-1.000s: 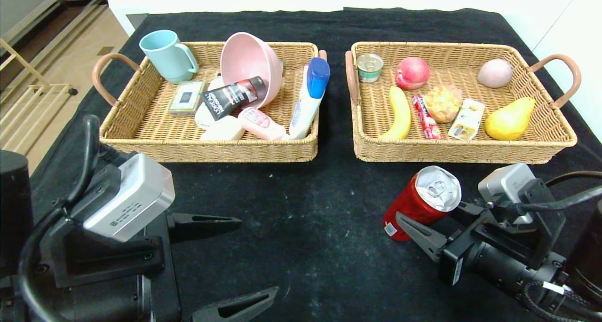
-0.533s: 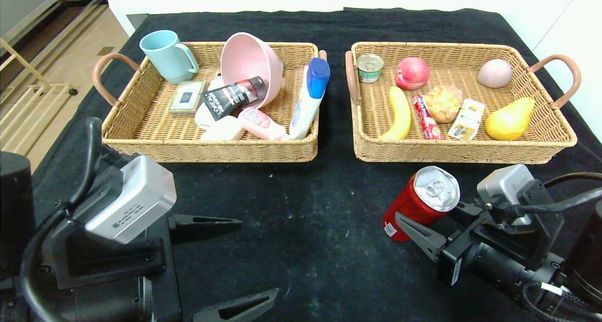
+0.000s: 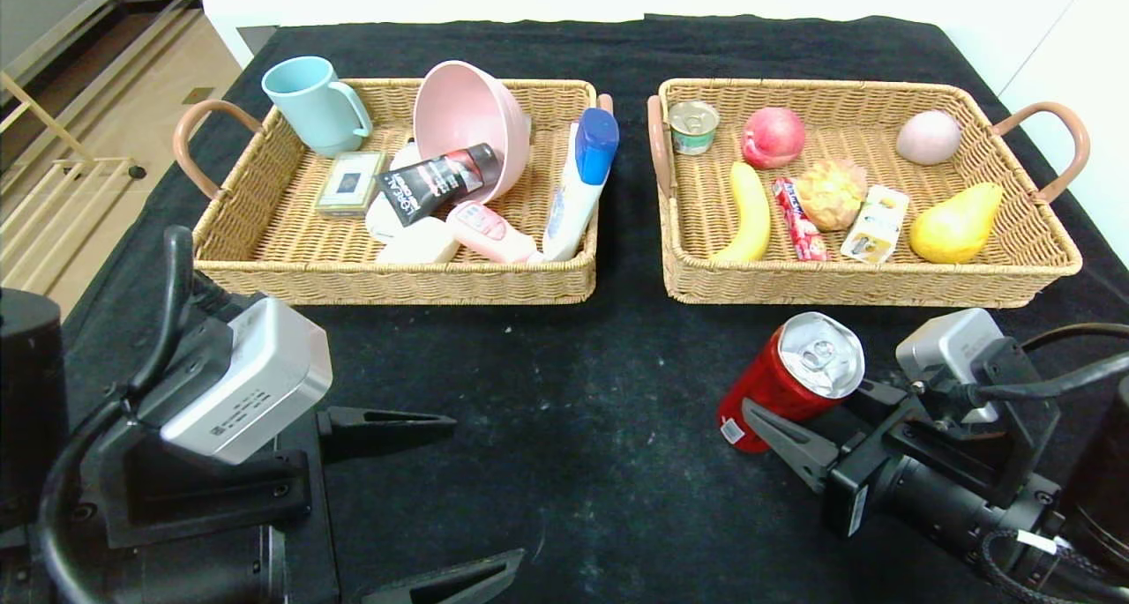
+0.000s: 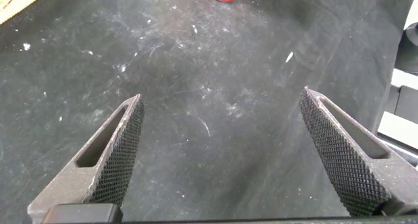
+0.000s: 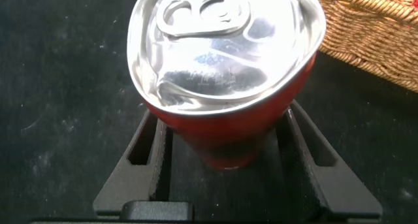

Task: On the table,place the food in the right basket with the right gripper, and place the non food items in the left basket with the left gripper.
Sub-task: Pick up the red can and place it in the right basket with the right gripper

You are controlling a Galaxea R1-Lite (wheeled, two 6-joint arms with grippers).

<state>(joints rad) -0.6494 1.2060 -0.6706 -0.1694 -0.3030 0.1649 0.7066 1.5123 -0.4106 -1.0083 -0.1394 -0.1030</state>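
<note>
The red drink can (image 3: 789, 379) leans tilted on the black table (image 3: 582, 392), just in front of the right basket (image 3: 864, 291). My right gripper (image 3: 794, 397) is shut on the can, one finger on each side of its body (image 5: 222, 87). The pear (image 3: 957, 225) and juice carton (image 3: 876, 225) lie in the right basket. The white bottle with blue cap (image 3: 582, 181), black tube (image 3: 438, 181) and pink squeeze bottle (image 3: 489, 232) lie in the left basket (image 3: 397, 282). My left gripper (image 3: 487, 488) is open and empty over bare cloth (image 4: 222, 96).
The left basket also holds a blue mug (image 3: 313, 101), a pink bowl (image 3: 467, 123) and a small box (image 3: 350, 181). The right basket also holds a banana (image 3: 750, 216), a red apple (image 3: 773, 137), a small tin (image 3: 693, 126) and snack packets. The right basket's rim (image 5: 372, 34) is close behind the can.
Almost nothing has changed. My left wrist has drifted slightly towards the table's front, and the right gripper and the can have stayed in place.
</note>
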